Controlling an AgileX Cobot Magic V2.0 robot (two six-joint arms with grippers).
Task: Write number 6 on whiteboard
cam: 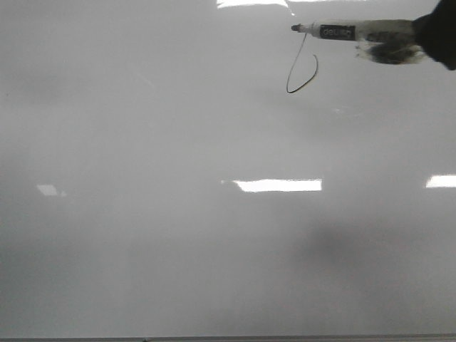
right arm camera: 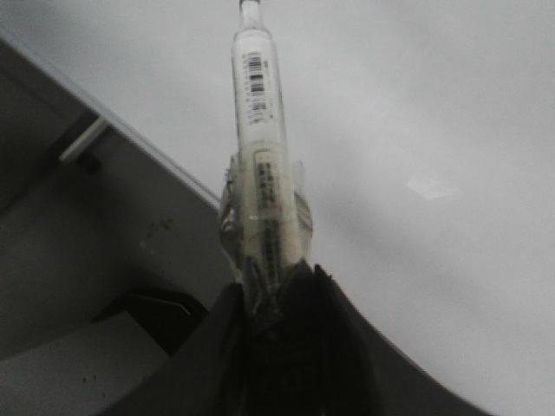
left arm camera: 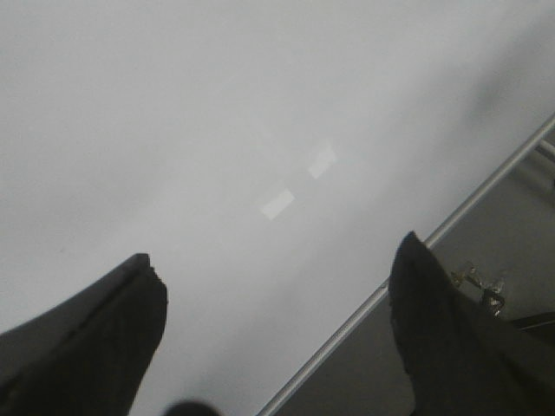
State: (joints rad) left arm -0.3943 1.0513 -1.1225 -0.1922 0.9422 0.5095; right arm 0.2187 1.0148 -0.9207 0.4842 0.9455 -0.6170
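The whiteboard (cam: pixel 178 235) fills the front view, glossy pale grey. A thin dark pen line, the number 6 (cam: pixel 302 71), stands at the upper right: a slanted stroke with an open loop. My right gripper (cam: pixel 420 39) comes in from the upper right, shut on a white marker (cam: pixel 349 32) whose dark tip (cam: pixel 295 28) sits at the top of the stroke. In the right wrist view the marker (right arm camera: pixel 260 147) sticks out from the shut gripper (right arm camera: pixel 277 290). My left gripper (left arm camera: pixel 277 277) is open and empty over the board (left arm camera: pixel 173 130), near its edge strip (left arm camera: pixel 434 238).
Bright rectangular glare patches (cam: pixel 278 185) lie on the board. The board's front edge (cam: pixel 228 338) runs along the bottom of the front view. Past the board's edge lies a grey surface with a dark recess (right arm camera: pixel 147 316) and metal clips (left arm camera: pixel 481 282).
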